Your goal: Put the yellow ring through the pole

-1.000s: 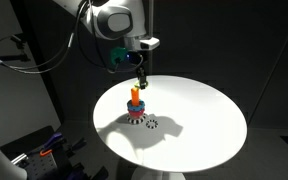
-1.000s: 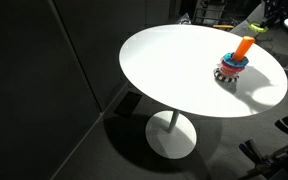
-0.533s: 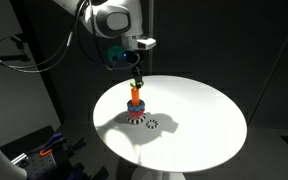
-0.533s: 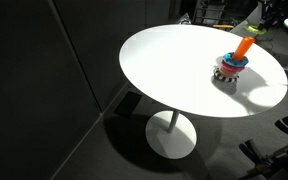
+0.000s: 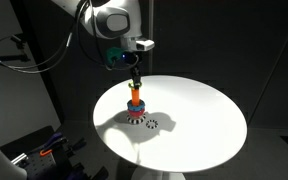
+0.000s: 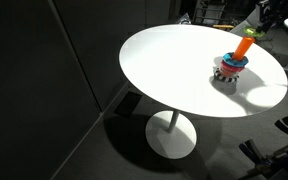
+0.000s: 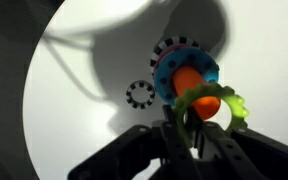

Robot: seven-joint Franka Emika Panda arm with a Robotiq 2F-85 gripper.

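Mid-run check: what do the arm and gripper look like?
The arm is white, with rounded links and dark joint caps. A teal-green block sits at its wrist. The gripper is black and narrow.

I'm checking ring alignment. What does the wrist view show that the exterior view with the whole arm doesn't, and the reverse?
Only the wrist view: a close look down at the yellow ring, gripped in the hand, overlapping the orange top of the pole. Only that exterior view: the arm reaching down and the whole round table. Both: the pole with stacked rings, and the loose speckled ring beside it.
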